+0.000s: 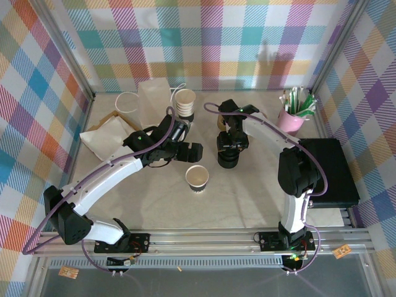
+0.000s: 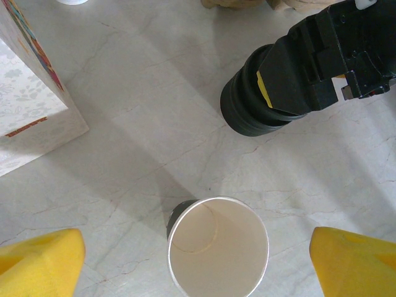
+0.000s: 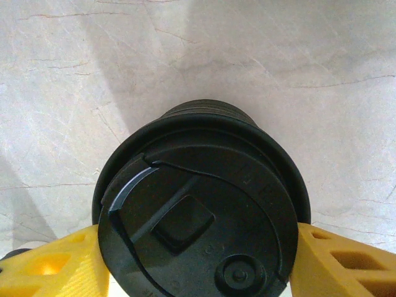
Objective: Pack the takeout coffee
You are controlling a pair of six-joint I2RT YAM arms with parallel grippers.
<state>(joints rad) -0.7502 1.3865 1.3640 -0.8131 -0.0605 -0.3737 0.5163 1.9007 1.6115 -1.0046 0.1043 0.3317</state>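
The takeout coffee cup point(image 1: 197, 177), cream paper with a black lower band, stands open-topped at the table's middle. In the left wrist view I look straight down into the cup point(image 2: 218, 247). My left gripper point(image 1: 190, 150) hangs open above it, its yellow fingers point(image 2: 43, 260) wide on either side and clear of the rim. My right gripper point(image 1: 231, 143) sits over the squat black stack of lids point(image 1: 228, 159). In the right wrist view its fingers point(image 3: 55, 266) press both sides of the top black lid point(image 3: 198, 216), which sits slightly off the stack below.
A stack of lidless cream cups point(image 1: 185, 102) and an upright white paper bag point(image 1: 154, 102) stand at the back. Flat bags point(image 1: 108, 136) lie at left. A pink cup of packets point(image 1: 291, 117) and a black box point(image 1: 328, 170) sit at right.
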